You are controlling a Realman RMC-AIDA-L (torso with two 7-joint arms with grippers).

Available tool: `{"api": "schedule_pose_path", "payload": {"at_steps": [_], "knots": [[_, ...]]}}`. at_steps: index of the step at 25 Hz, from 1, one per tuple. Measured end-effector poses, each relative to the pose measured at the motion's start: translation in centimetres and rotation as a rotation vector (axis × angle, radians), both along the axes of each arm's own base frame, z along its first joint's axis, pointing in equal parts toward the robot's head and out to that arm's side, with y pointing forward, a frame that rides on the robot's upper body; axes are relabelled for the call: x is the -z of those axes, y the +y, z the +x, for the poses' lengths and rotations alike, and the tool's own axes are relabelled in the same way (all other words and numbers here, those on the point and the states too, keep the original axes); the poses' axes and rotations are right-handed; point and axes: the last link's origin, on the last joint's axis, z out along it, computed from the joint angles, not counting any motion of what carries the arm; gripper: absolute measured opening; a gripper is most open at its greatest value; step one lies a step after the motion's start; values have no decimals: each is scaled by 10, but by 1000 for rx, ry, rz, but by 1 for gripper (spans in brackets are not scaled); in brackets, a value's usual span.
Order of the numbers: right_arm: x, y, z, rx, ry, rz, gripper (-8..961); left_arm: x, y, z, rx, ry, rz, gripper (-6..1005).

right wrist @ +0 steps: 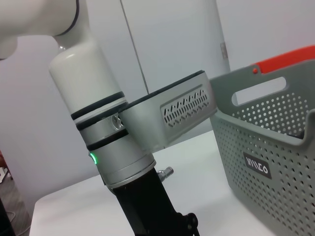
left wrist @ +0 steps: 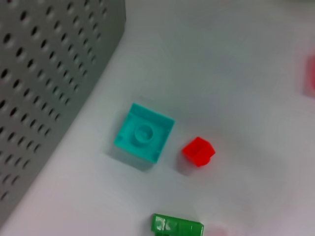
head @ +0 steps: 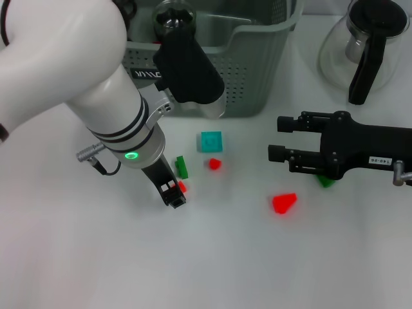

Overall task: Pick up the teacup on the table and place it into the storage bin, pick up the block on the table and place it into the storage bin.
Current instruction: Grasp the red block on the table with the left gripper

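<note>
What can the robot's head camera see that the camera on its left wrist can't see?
Only the head view shows both arms: the left gripper low over the table beside small blocks, the right gripper hovering open, a glass pot, a red wedge block, and the storage bin's open top. Only the left wrist view shows the round stud on the teal block up close. Both show the teal block, the small red block, a green block and the bin's holey wall.

Only extra stuff here: a glass pot (head: 335, 51) with a black lid and a black handle, sitting upright way out at about 1 o'clock on the plain white table (head: 225, 257).
</note>
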Motion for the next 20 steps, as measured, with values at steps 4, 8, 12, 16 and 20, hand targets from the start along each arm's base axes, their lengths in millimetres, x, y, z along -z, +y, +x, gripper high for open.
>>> {"api": "schedule_pose_path", "payload": {"at_steps": [4, 8, 12, 16, 20], "knots": [[0, 0, 0, 1, 0, 0, 675, 1, 0, -2, -10, 2, 3, 458], [0, 0, 0, 2, 0, 0, 675, 3, 0, -3, -16, 3, 5, 458], [0, 0, 0, 2, 0, 0, 675, 4, 0, -3, -17, 2, 9, 456], [0, 0, 0, 1, 0, 0, 675, 6, 0, -3, -14, 4, 7, 439], [0, 0, 0, 1, -1, -1, 675, 7, 1, -3, -17, 1, 16, 373]]}}
